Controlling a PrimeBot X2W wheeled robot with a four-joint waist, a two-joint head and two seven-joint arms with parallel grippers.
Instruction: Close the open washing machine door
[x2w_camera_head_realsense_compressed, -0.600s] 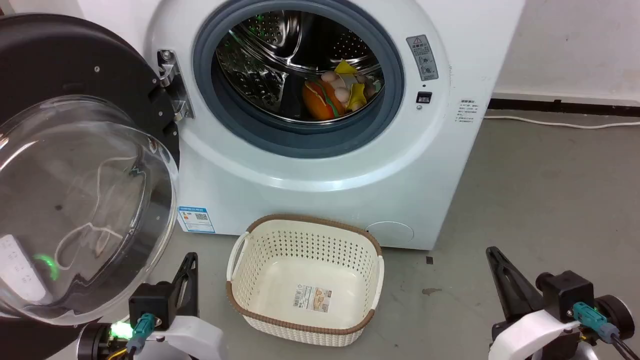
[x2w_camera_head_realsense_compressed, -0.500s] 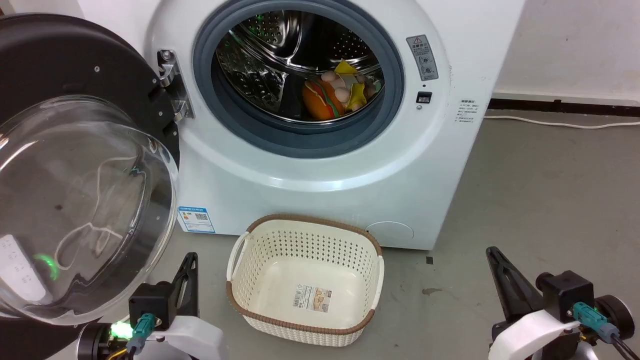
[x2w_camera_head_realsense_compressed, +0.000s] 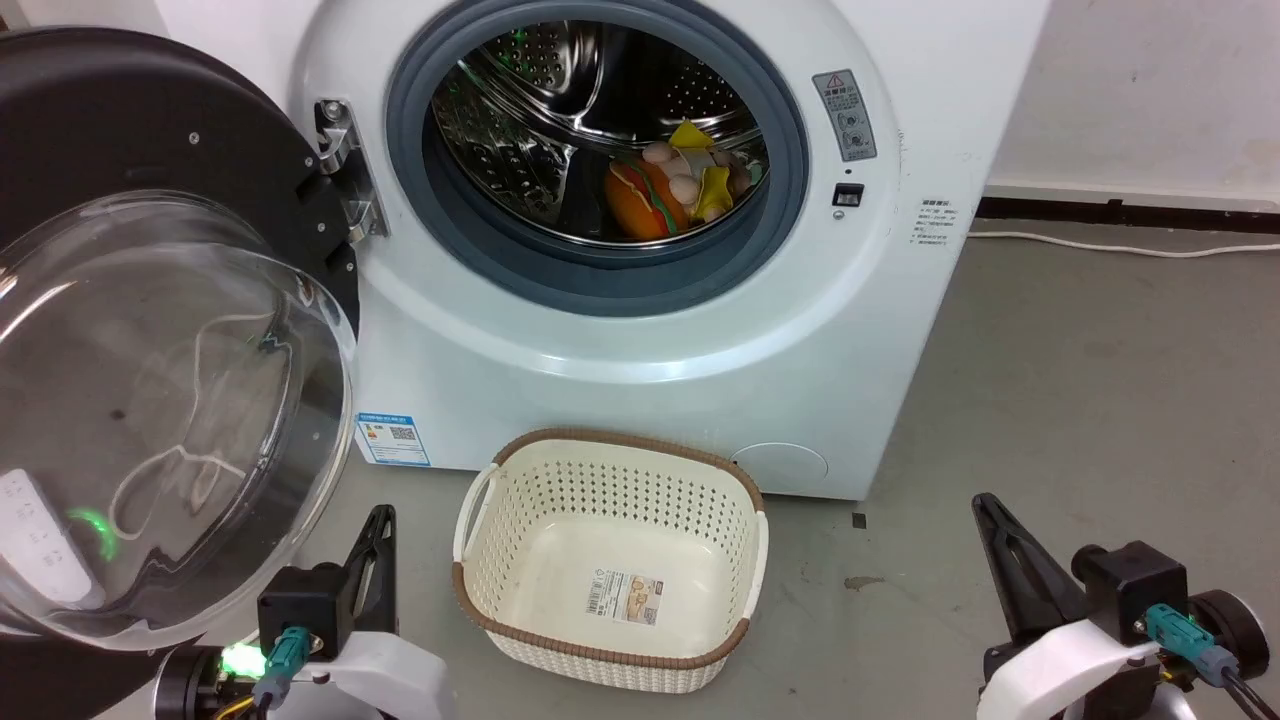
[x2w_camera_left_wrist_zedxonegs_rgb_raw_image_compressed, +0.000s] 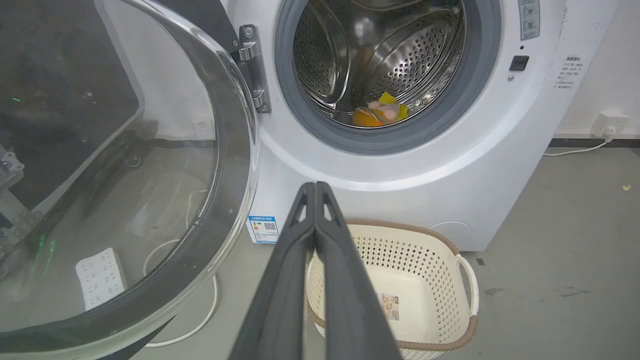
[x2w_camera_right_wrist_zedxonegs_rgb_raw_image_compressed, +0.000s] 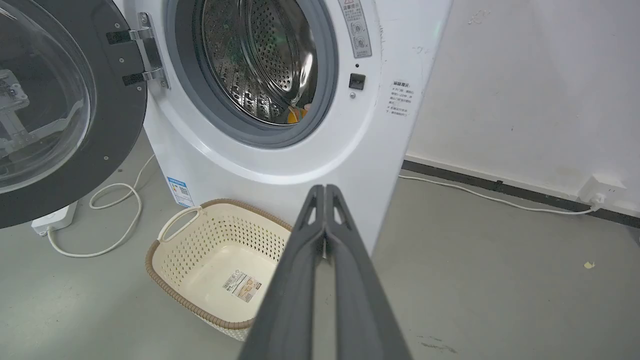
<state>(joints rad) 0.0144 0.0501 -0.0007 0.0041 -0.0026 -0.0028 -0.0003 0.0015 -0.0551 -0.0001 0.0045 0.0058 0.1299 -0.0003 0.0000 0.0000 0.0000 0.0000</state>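
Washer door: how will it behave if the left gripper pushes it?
Probably rigid: the door swings as one piece on its metal hinge. The glossy black rim and bulging clear window look slick, so the shut left gripper may slide. It looks big, likely heavy, so it may carry momentum.

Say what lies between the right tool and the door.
In the head view, the basket and the shut left tool lie between the right tool and the open door. The right wrist view shows the basket there too.
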